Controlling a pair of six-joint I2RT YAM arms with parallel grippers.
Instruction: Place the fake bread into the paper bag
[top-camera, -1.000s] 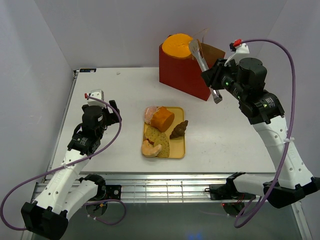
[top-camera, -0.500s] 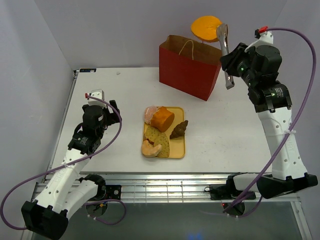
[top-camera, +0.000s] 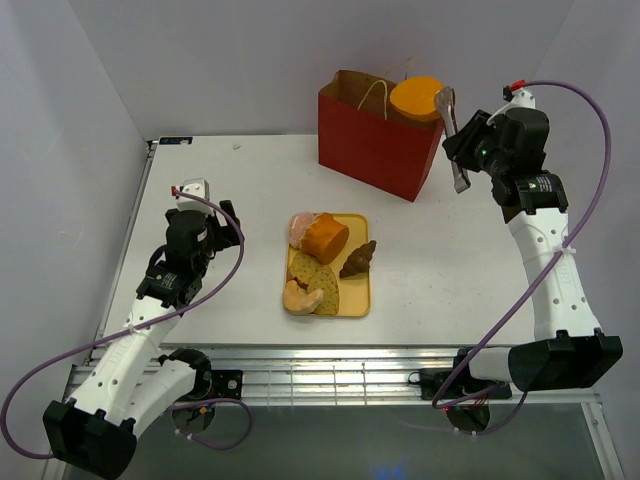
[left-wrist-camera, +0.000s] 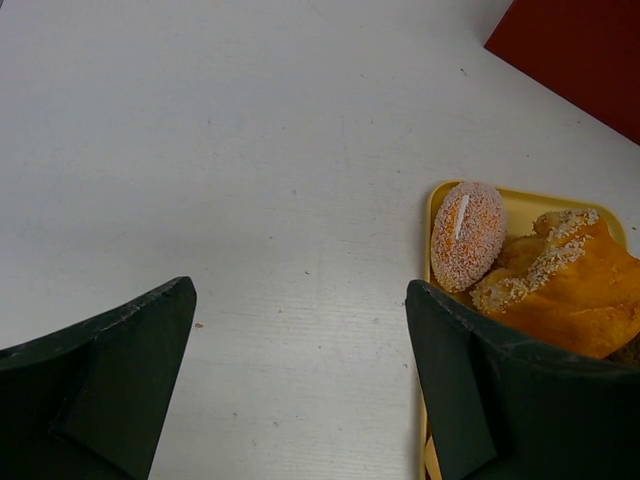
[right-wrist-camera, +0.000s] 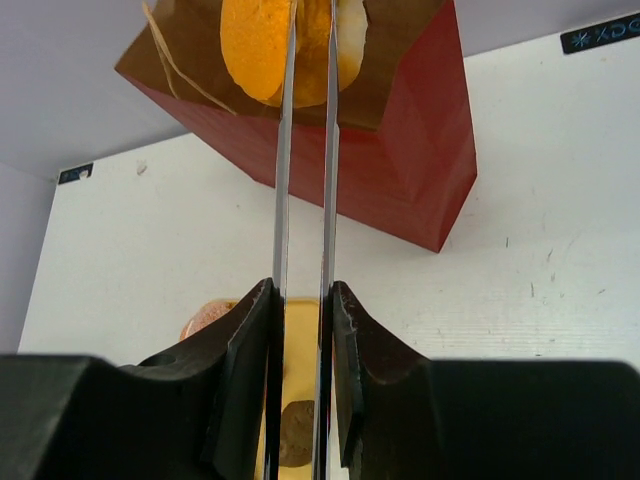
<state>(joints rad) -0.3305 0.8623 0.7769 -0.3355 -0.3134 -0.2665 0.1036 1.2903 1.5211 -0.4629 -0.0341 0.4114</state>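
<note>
My right gripper (top-camera: 462, 150) is shut on long metal tongs (top-camera: 450, 115), also seen in the right wrist view (right-wrist-camera: 305, 200). The tongs pinch an orange round bun (top-camera: 416, 98) held in the mouth of the red paper bag (top-camera: 375, 145); the bun (right-wrist-camera: 262, 45) and the bag (right-wrist-camera: 400, 160) show in the right wrist view. On the yellow tray (top-camera: 355, 295) lie an orange-brown loaf (top-camera: 326, 238), a pinkish roll (top-camera: 300, 228), a dark croissant (top-camera: 359, 259), speckled yellow slices (top-camera: 318, 275) and a tan roll (top-camera: 301, 297). My left gripper (top-camera: 205, 222) is open and empty, left of the tray.
The bag stands at the back of the white table (top-camera: 220, 190), near the rear wall. In the left wrist view the sugared roll (left-wrist-camera: 467, 234) and the loaf (left-wrist-camera: 565, 290) lie by the right finger (left-wrist-camera: 490, 390). The table's metal front rail (top-camera: 320, 375) runs along the near edge.
My right arm lifted the tongs and bun up above the bag, then lowered them so the bun now sits in the bag's mouth. The left arm has not moved.
</note>
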